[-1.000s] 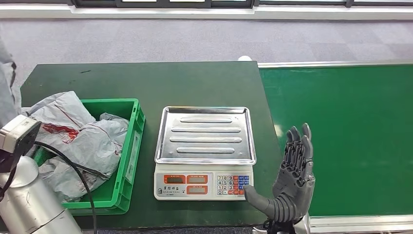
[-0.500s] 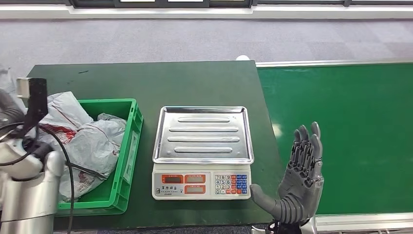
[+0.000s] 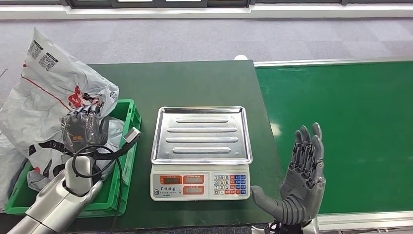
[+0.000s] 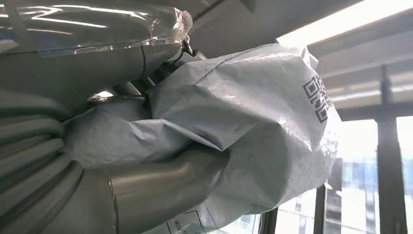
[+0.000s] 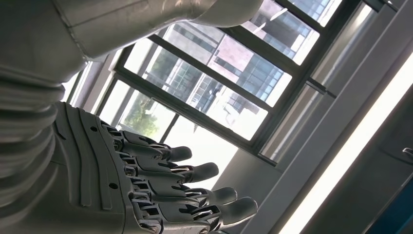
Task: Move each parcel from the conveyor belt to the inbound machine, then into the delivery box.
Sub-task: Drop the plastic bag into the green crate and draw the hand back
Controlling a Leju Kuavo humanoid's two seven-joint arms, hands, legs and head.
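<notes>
Parcel (image 3: 48, 92), a crumpled grey plastic mailer with red print and square codes, is held up by the robot's left hand (image 3: 80, 129) above the green delivery box (image 3: 127, 161) at the near left of the dark table (image 3: 195, 83). The left wrist view shows the thumb (image 4: 165, 187) and fingers (image 4: 73, 63) clamped on a fold of the bag. At the near right, the right hand (image 3: 302, 183) stands upright with its fingers apart, holding nothing, at the near edge of the green conveyor belt (image 3: 350, 131).

Between the two hands sits the inbound machine (image 3: 201, 134), a scale with a bare steel tray and a keypad facing the robot. Other grey bags (image 3: 44, 170) lie in the box under the raised parcel.

The step appears to be lowering this parcel into the box. To do it well, bring the whole bag inside the box walls before opening the fingers, since the loose plastic spreads well past the far rim and could drape over the edge.
</notes>
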